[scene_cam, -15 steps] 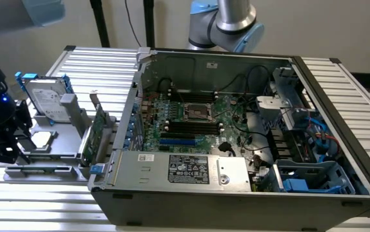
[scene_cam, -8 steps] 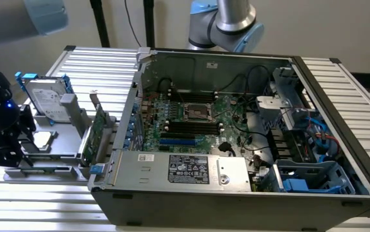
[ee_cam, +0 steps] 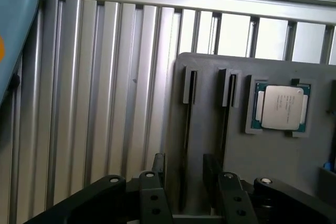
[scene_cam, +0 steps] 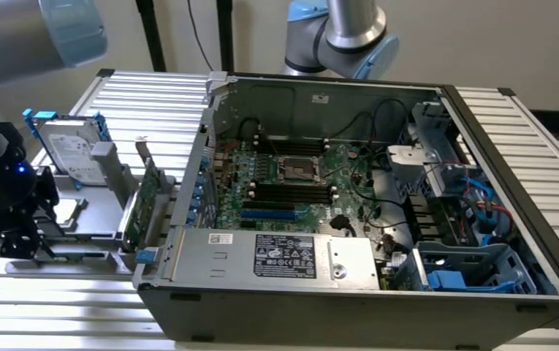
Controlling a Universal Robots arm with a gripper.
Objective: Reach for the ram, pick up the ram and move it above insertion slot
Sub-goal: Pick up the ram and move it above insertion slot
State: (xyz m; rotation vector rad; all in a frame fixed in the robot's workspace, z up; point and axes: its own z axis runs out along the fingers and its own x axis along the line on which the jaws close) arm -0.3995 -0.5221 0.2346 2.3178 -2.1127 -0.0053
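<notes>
My gripper hangs low over the near end of a grey parts holder, at the exterior view's left. Its two black fingers stand apart, open, on either side of one of the holder's two narrow upright slots. A thin dark edge runs along that slot; I cannot tell whether it is the ram. Nothing is gripped. The black memory slots lie on the motherboard inside the open computer case, well toward the exterior view's right of the gripper.
On the holder sit a processor chip, a silver hard drive with blue rails and a wide green expansion card. A ribbed aluminium table carries everything. A second arm stands behind the case.
</notes>
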